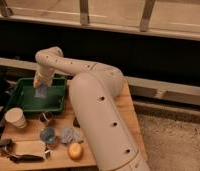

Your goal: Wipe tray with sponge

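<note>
**Sponge held above the green tray by the closed gripper**

The gripper [40,86] is over the tray [22,101], pointing downward, at the end of the thick beige arm [100,117]. The arm bends in from the right side of the table [28,131] and covers much of that side. The fingers are closed narrowly on the sponge [41,92]. This small light blue block sits directly under the fingertips and is held above the floor of the tray. It is near the middle of the tray, a little toward the tray's right edge and its far edge.

The tray is dark green, rectangular, with raised sloping sides. It stands on the left part of the wooden table, close to the far edge. I cannot make out anything inside it.

Other things lie between the tray and the near edge of the table. A paper cup [15,118] stands near the left edge, just beside the tray's near left corner. A small dark cup [45,119] stands just in front of the tray's near edge. Nearer to the front there is a round blue cup [48,134], and beside it on the right a lumpy blue-grey cloth [70,134]. An orange round fruit [75,150] lies close to the near edge. A flat brown packet [27,149] lies by the near left corner.
</note>
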Tool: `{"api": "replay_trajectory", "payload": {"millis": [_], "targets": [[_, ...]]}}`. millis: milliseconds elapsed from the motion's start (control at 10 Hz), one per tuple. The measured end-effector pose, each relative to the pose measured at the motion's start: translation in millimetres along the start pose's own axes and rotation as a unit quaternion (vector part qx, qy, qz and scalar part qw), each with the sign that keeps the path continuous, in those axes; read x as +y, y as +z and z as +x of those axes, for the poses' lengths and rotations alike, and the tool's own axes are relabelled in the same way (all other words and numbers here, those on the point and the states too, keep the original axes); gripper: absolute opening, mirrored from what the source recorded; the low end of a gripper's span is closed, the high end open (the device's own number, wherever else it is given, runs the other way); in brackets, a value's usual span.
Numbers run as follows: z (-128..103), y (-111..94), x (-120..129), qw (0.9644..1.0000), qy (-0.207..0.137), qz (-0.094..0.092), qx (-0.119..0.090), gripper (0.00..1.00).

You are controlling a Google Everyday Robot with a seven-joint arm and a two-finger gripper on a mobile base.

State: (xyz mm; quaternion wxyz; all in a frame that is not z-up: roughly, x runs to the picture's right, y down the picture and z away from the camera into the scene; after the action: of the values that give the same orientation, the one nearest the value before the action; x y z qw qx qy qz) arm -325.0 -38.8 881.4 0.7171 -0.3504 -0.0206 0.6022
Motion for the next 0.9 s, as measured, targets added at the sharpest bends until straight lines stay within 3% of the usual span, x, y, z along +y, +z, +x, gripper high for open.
{"api": "replay_trajectory", "payload": {"millis": [600,900], "targets": [[4.3,33.7,-6.4,0.9989,-0.003,-0.003,0.047,0.0],[-0.8,29.2,-18.0,0.9988,0.006,0.019,0.044,0.0]]}}
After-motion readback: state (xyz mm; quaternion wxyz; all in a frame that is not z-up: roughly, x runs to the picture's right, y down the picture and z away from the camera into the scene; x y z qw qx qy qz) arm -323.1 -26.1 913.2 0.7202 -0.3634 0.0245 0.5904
